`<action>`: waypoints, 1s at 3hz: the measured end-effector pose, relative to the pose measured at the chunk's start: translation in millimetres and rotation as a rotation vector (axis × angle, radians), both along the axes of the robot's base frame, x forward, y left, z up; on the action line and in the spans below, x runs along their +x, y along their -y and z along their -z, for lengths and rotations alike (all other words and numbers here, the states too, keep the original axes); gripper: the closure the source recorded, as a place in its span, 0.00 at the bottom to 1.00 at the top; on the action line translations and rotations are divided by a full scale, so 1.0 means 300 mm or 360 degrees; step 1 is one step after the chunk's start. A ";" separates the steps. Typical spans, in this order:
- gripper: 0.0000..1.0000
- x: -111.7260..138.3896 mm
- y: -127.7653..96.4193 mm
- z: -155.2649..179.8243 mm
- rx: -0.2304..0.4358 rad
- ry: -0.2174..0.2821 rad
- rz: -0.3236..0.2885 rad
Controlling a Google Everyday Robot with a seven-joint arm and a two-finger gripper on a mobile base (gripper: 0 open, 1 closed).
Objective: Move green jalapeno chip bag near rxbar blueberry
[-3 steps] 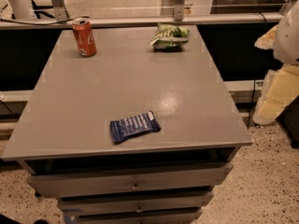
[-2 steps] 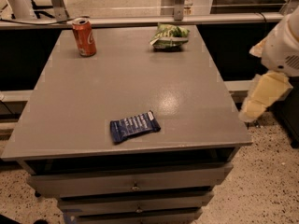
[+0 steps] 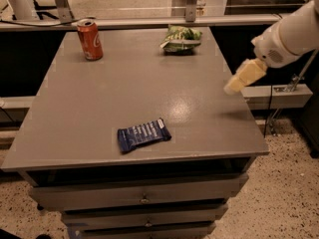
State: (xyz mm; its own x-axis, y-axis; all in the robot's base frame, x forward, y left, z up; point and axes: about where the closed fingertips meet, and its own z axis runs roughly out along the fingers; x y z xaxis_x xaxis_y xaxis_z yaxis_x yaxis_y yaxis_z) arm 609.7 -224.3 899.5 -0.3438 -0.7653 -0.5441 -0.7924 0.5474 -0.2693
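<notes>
The green jalapeno chip bag [image 3: 181, 39] lies crinkled at the far edge of the grey table [image 3: 89, 103], right of centre. The rxbar blueberry [image 3: 143, 134], a dark-blue wrapper with white lettering, lies flat near the front edge. My gripper [image 3: 234, 86] hangs from the white arm [image 3: 289, 34] over the table's right edge, well right of and nearer than the bag, far from the bar. It holds nothing that I can see.
A red soda can [image 3: 90, 39] stands upright at the far left of the table. Drawers [image 3: 144, 198] sit below the table's front edge. A rail and metal posts [image 3: 189, 4] run behind the table. Speckled floor [image 3: 284, 193] lies to the right.
The arm has swung in from the right edge of view, down and leftward, bringing the gripper over the table's right edge. The bag, bar and can have not moved.
</notes>
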 end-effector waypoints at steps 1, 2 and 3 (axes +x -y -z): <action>0.00 0.243 -0.024 -0.005 0.0273 0.0152 0.0086; 0.00 0.433 -0.099 -0.006 0.0575 0.0255 0.0115; 0.00 0.562 -0.177 -0.002 0.0814 0.0313 0.0116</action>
State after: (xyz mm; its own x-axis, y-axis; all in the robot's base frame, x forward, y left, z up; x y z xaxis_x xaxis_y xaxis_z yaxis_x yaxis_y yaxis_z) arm 778.4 -171.2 900.1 -0.2403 -0.3645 -0.8997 -0.7090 0.6990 -0.0938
